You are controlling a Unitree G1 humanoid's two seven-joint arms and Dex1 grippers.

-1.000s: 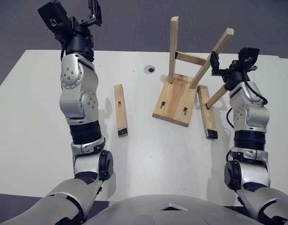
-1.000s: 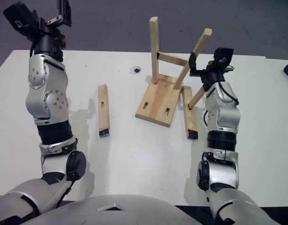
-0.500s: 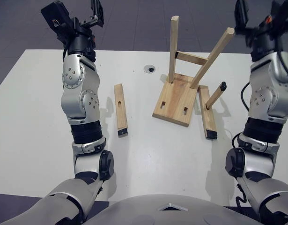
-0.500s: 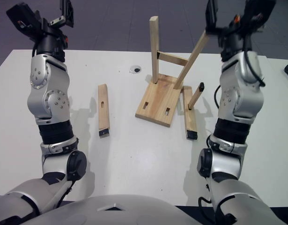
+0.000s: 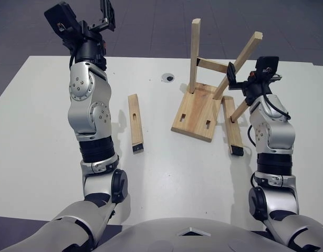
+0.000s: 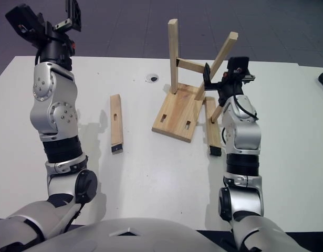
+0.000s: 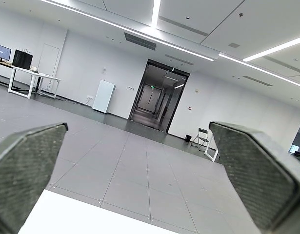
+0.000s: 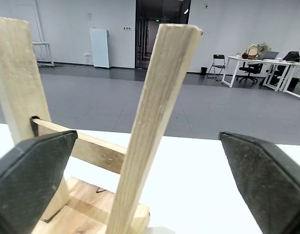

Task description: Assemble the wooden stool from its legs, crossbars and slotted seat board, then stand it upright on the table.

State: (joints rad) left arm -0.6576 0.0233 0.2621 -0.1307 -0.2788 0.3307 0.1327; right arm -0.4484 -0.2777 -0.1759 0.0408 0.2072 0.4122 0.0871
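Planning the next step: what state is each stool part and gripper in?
Seat board: flat on the table, two slots empty.
Standing legs: two, slotted into the board, joined by a crossbar; one tilted.
Left leg: loose, lying flat.
Right leg: lying flat, second crossbar stuck in it.
Left gripper: open, empty, raised.
Right gripper: open, by the tilted leg.

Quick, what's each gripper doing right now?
Left gripper: open, holding nothing.
Right gripper: open, fingers either side of the leaning leg, not gripping it.
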